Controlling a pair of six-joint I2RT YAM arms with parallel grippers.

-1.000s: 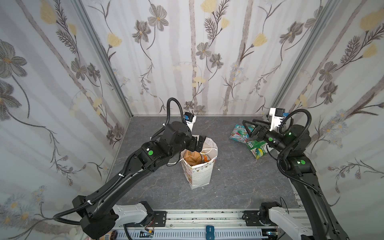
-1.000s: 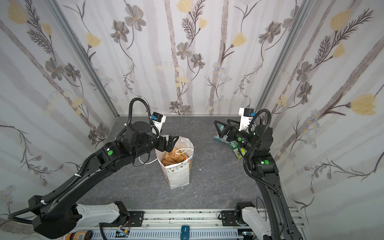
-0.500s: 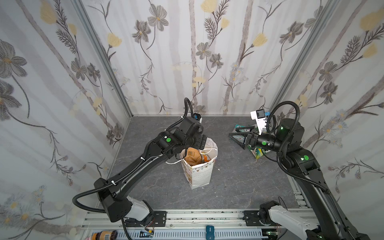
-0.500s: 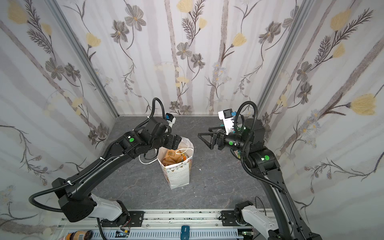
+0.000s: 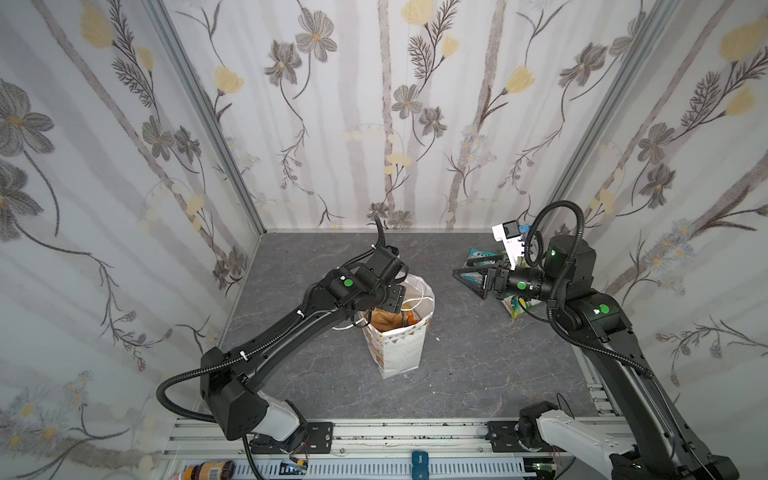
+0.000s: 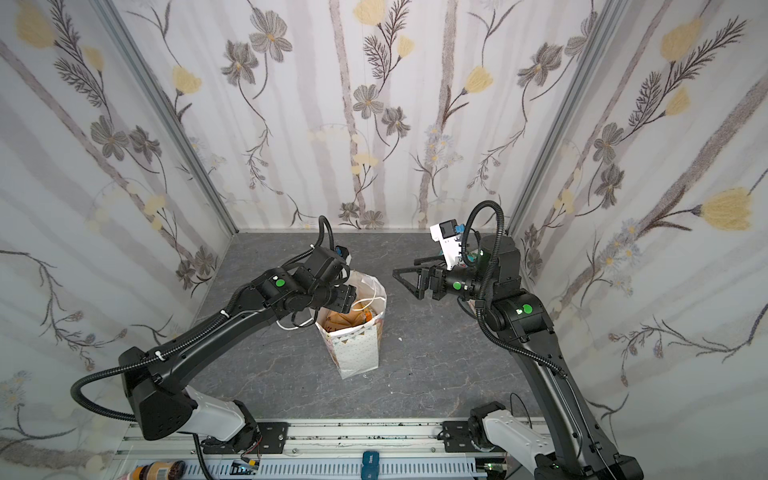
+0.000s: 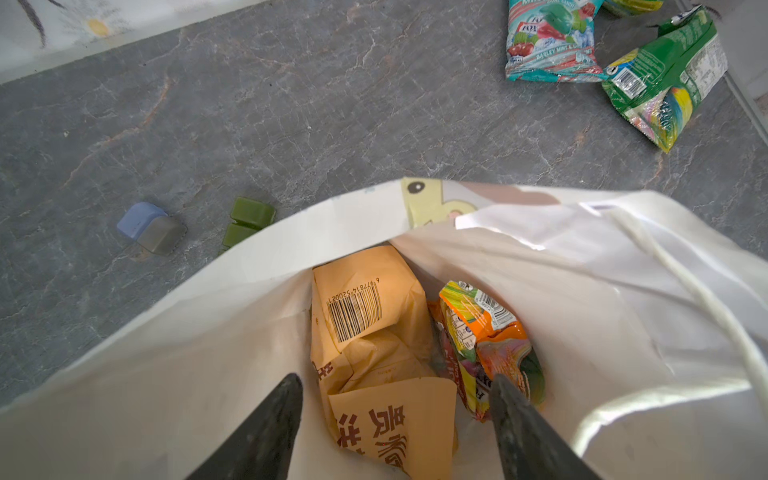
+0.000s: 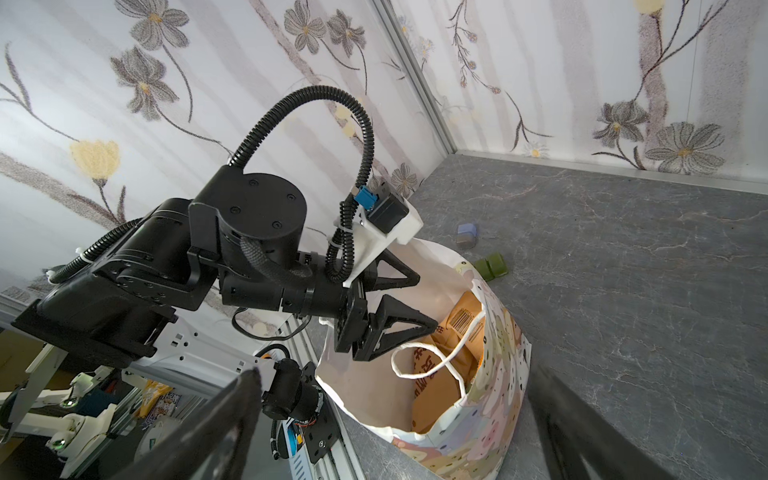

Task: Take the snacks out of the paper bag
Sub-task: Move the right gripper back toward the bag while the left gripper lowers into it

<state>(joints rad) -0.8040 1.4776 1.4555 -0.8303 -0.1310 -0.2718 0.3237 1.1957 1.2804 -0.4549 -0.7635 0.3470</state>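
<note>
The paper bag (image 5: pixel 401 349) is seen upright near the middle of the grey table (image 5: pixel 457 386) in both top views, with its mouth open upward. The left gripper (image 7: pixel 395 380) is placed at this mouth, and its fingers are held apart. In the left wrist view the two dark fingertips (image 7: pixel 291 386) are seen on each side of a tan-brown packet (image 7: pixel 365 316) that lies inside the bag. Nothing is clamped between them, and whether the packet is touched cannot be told. Just beside the tan-brown packet, also inside the bag, an orange packet (image 7: pixel 490 345) is seen. A white cord handle (image 8: pixel 436 365) is seen drooping across the mouth of the bag.

The right gripper (image 5: pixel 461 268) is held in the air to the right of the bag, apart from it and pointed toward it. Its fingers are spread wide and nothing is carried between them.

Three more packets are found outside the bag, on the table near the far right corner: a teal packet (image 7: pixel 548 41) and a green packet (image 7: pixel 665 79), laid just beside each other, and a green-yellow one behind them. In the top views they are partly hidden by the right arm.

Behind the bag, small blocks are laid on the table: a blue block (image 7: pixel 139 218) touching a grey block (image 7: pixel 162 235), and near them dark green blocks (image 7: pixel 249 216).
</note>
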